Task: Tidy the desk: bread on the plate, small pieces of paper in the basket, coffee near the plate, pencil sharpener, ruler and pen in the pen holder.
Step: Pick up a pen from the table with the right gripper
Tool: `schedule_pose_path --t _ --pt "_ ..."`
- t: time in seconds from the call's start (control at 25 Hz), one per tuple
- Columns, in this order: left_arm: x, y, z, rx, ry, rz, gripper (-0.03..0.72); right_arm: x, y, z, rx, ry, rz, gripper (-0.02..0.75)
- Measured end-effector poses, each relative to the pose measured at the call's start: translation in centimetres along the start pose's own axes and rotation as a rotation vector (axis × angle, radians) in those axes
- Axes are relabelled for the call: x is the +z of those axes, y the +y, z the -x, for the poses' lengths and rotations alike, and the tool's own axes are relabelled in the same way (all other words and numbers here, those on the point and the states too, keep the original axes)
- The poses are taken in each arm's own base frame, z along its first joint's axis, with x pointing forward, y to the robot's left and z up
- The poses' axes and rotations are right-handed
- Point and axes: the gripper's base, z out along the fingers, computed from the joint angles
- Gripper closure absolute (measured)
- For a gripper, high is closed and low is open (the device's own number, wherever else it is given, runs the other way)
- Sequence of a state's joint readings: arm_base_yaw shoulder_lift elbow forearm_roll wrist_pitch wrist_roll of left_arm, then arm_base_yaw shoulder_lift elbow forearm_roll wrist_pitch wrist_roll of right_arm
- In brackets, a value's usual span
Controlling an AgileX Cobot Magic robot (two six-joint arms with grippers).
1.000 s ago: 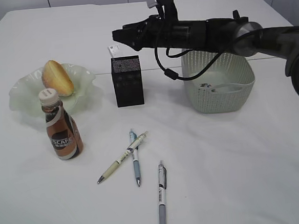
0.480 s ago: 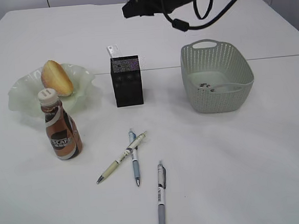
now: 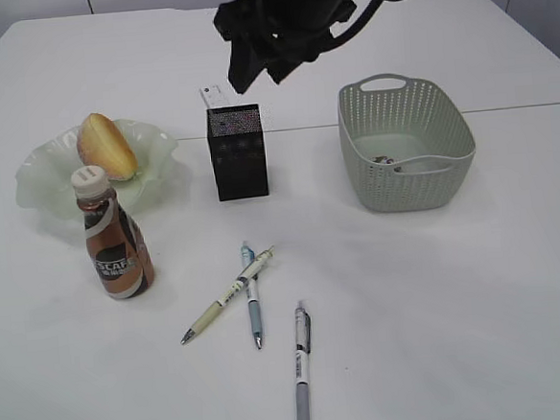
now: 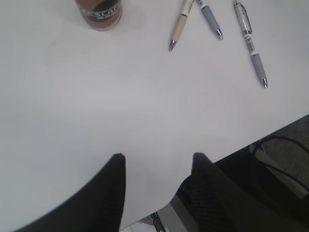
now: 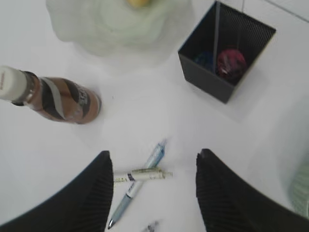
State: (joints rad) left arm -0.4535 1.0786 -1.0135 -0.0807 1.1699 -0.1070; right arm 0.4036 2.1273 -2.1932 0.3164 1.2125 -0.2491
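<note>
The bread (image 3: 105,145) lies on the pale green plate (image 3: 47,173), and the coffee bottle (image 3: 116,243) stands just in front of the plate. The black pen holder (image 3: 238,152) holds a ruler (image 3: 214,94); the right wrist view (image 5: 227,50) also shows a pink round thing (image 5: 231,62) inside it. A beige pen (image 3: 228,295), a blue pen (image 3: 253,295) and a grey pen (image 3: 302,367) lie on the table. My right gripper (image 3: 256,72) hangs open and empty high above the holder, with the crossed pens showing between its fingers (image 5: 154,157). My left gripper (image 4: 157,157) is open and empty over the table's front edge.
The green basket (image 3: 405,144) stands at the right with small paper pieces (image 3: 392,162) inside. The left wrist view shows the bottle's base (image 4: 99,12), the pens (image 4: 251,41) ahead, and a dark gap with cables (image 4: 275,164) past the table edge.
My right arm lifted from lying level over the pen holder and basket, rose to the top edge of the frame, and now points down above the holder. Objects on the table have not moved.
</note>
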Motion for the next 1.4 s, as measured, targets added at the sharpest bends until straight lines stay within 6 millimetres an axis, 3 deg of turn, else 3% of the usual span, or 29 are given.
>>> schedule_pose_path --t 0.24,0.44,0.84,1.0,1.08,1.4 --pt "0.0 0.0 -0.1 0.002 0.006 0.001 0.356 0.0 0.5 -0.4 0.111 0.05 -0.097 0.332" --pt "-0.1 0.0 -0.2 0.001 0.014 0.0 0.356 -0.6 2.6 -1.5 0.128 0.088 -0.133 0.332" --pt "-0.1 0.0 -0.4 0.0 0.037 0.0 0.357 2.5 3.8 -11.0 0.169 0.442 -0.139 0.332" --pt "-0.1 -0.1 -0.3 -0.003 0.034 -0.009 0.357 3.6 3.8 -13.2 0.27 0.518 -0.142 0.332" --pt "-0.1 -0.1 -0.3 -0.004 0.025 -0.013 0.357 3.9 4.1 -13.2 0.354 0.499 -0.13 0.333" --pt "-0.1 -0.2 0.5 -0.005 -0.054 -0.023 0.363 5.1 4.0 -10.4 0.876 0.145 -0.121 0.333"
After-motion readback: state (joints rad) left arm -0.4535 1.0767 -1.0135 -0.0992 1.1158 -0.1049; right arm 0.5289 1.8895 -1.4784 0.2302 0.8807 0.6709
